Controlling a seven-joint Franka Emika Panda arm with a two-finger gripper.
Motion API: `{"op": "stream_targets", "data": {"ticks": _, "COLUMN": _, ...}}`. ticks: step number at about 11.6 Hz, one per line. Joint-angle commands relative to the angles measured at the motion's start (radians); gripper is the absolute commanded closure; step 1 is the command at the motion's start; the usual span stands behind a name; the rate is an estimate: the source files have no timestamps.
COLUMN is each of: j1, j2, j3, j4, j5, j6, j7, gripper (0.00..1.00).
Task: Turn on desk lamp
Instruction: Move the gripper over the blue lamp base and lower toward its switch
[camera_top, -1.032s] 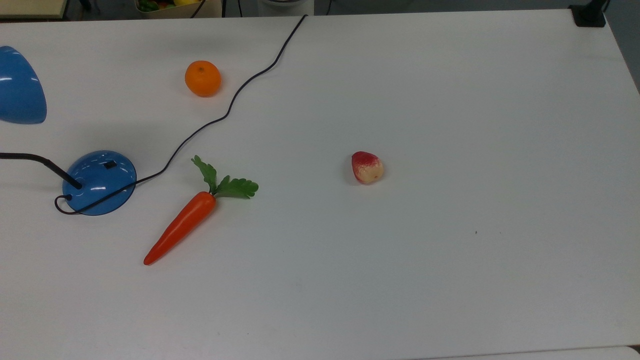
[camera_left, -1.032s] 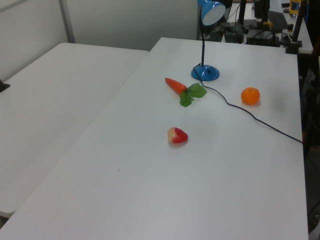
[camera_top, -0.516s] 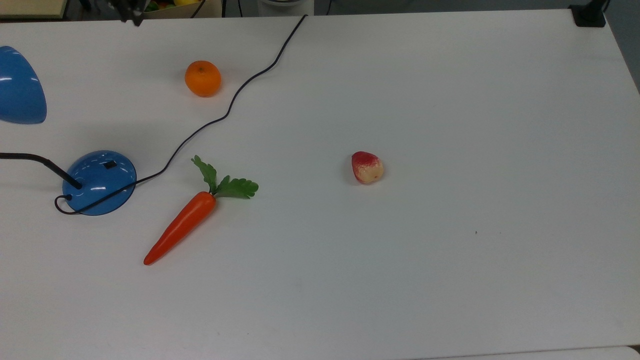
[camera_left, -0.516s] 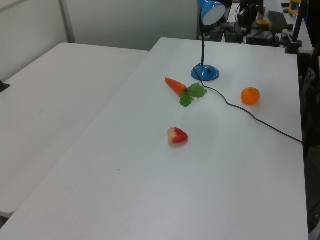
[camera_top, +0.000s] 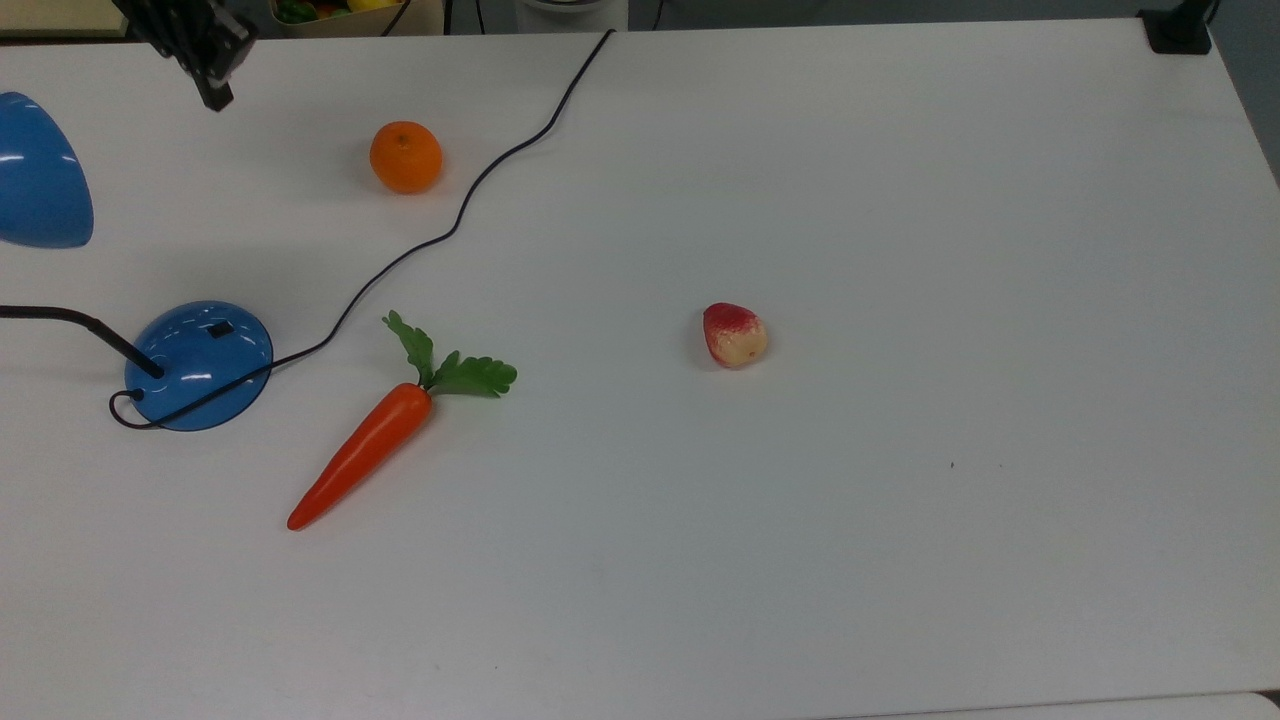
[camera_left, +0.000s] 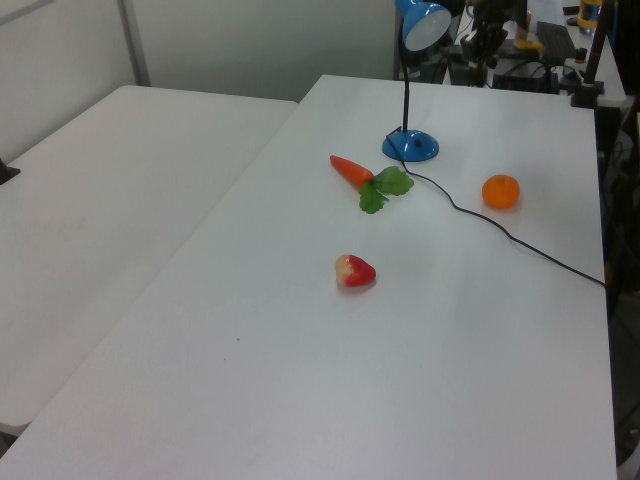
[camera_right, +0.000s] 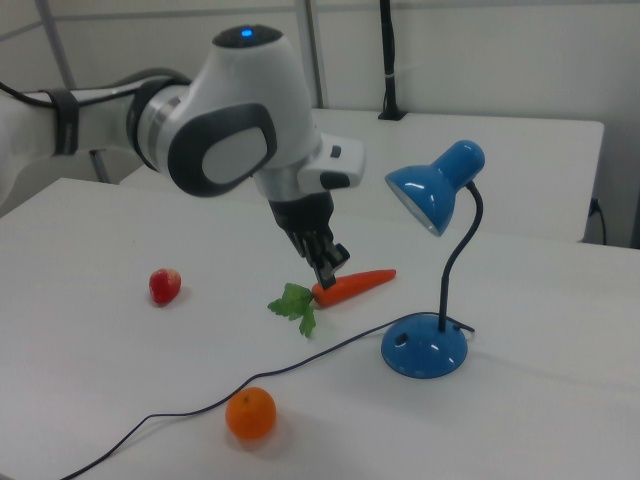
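While the desk lamp (camera_top: 198, 364) sits at the top view's left edge, shade overhanging its base, the gripper (camera_top: 215, 88) hangs above the table (camera_top: 900, 250) near the far-left corner, clear of the lamp, fingers pressed together on nothing. Going right: orange (camera_top: 405, 157), carrot (camera_top: 365, 450), strawberry (camera_top: 734, 335), all apart.
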Motion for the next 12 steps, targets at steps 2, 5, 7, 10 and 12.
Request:
{"op": "stream_targets", "data": {"ticks": 2, "j1": 0.023, "j2": 0.054, "j3": -0.001, "j4": -0.077, "j5": 0.014, "j6": 0.193, "j7": 0.169, "gripper": 1.0}}
{"op": "stream_targets", "data": {"ticks": 5, "j1": 0.032, "j2": 0.151, "j3": -0.001, "j4": -0.071, "j5": 0.016, "j6": 0.351, "j7": 0.265, "gripper": 1.0}}
{"op": "stream_targets", "data": {"ticks": 7, "j1": 0.02, "j2": 0.188, "j3": -0.001, "j4": -0.066, "j5": 0.022, "j6": 0.372, "j7": 0.272, "gripper": 1.0}}
{"op": "stream_targets", "data": {"ticks": 10, "j1": 0.008, "j2": 0.263, "j3": 0.012, "j4": -0.063, "j5": 0.06, "j6": 0.501, "j7": 0.27, "gripper": 1.0}}
{"op": "stream_targets", "data": {"ticks": 12, "j1": 0.006, "j2": 0.304, "j3": 0.015, "j4": -0.048, "j5": 0.063, "j6": 0.567, "j7": 0.272, "gripper": 1.0}}
